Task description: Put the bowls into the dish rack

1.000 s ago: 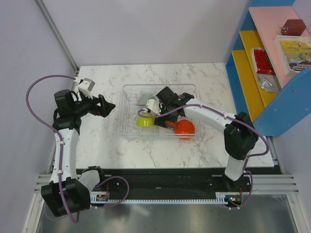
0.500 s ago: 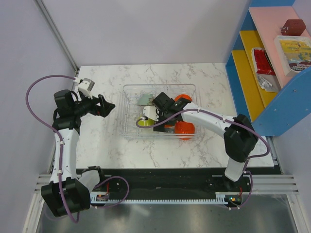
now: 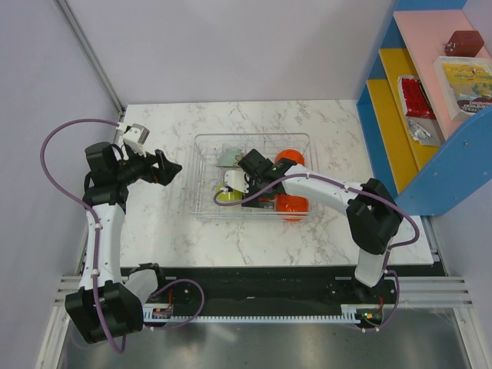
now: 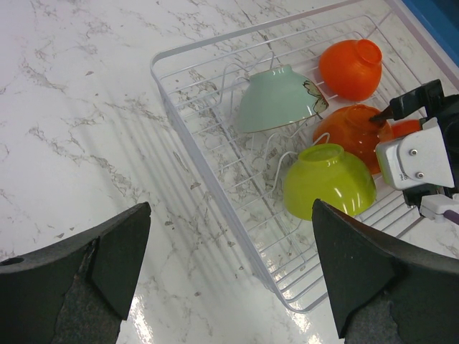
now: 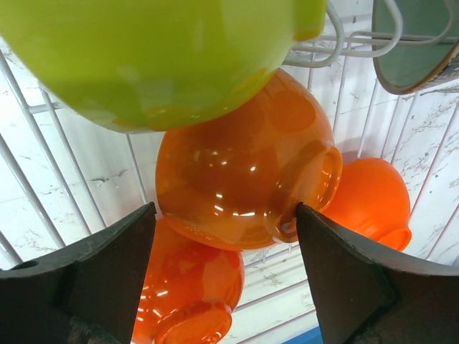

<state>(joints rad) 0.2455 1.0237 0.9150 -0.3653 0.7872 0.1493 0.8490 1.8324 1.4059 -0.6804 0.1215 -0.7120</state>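
Observation:
The clear dish rack [image 3: 254, 137] sits mid-table and holds a pale green bowl [image 3: 227, 157], a lime bowl [image 3: 227, 196] and three orange bowls, two showing from above [image 3: 288, 157] [image 3: 294, 202]. My right gripper [image 3: 257, 196] is down inside the rack, open. In the right wrist view its fingers stand either side of the middle orange bowl [image 5: 244, 172], with the lime bowl [image 5: 158, 50] above it and other orange bowls [image 5: 193, 294] [image 5: 373, 197] beside it. My left gripper [image 3: 173, 171] is open and empty, left of the rack [image 4: 215, 193], above bare table.
A blue, yellow and pink shelf unit [image 3: 400, 115] with packets stands at the right edge of the table. White walls close the back and left. The marble tabletop [image 3: 161, 223] lies around the rack.
My right gripper has turned a little inside the rack, uncovering the far orange bowl. The left arm has not moved.

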